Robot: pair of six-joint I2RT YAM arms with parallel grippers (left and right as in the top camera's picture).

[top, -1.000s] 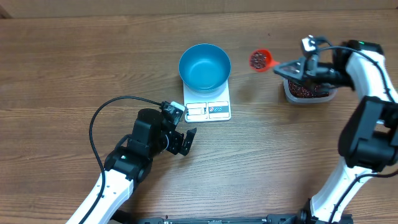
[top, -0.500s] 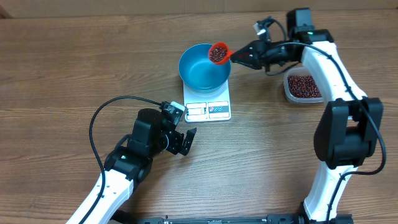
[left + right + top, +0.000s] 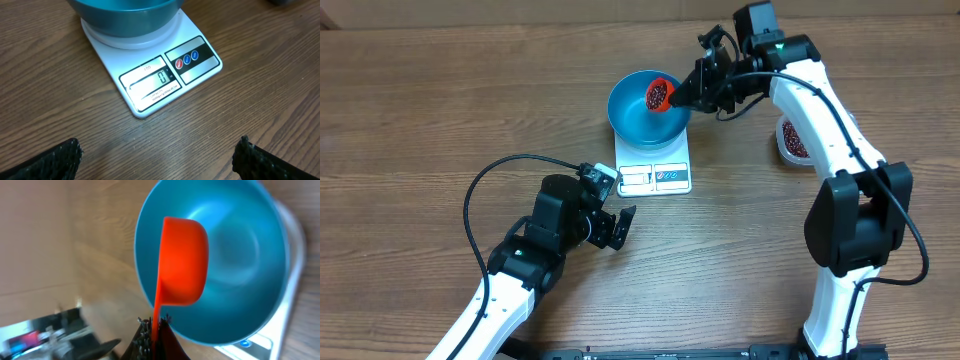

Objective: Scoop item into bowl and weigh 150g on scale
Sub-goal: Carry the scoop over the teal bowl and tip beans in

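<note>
Reads a single 0 on the display (image 3: 162,77) of the white kitchen scale (image 3: 654,165). Carries fine print around that digit, too small to make out. Shows three round buttons (image 3: 186,58) beside the display on the scale's front panel, one red and two blue.

Seated on the scale's platform: the blue bowl (image 3: 628,112), about as wide as the scale itself.

Above the scale, over the bowl's far-right rim: right claw (image 3: 695,92), pinched fully shut on the thin handle of an orange-red scoop (image 3: 660,94). Tilted toward the bowl's inside, with dark red-brown beans (image 3: 657,96) heaped in its cup. Seen from the right wrist only by its orange back.

Right of the scale, well apart, partly hidden behind the right arm: clear tub (image 3: 790,140) with more of the beans.

In front of the scale, near its front-left corner: left claw (image 3: 616,226), spread as wide as it goes, gripping nothing, above the wooden table (image 3: 420,120).
</note>
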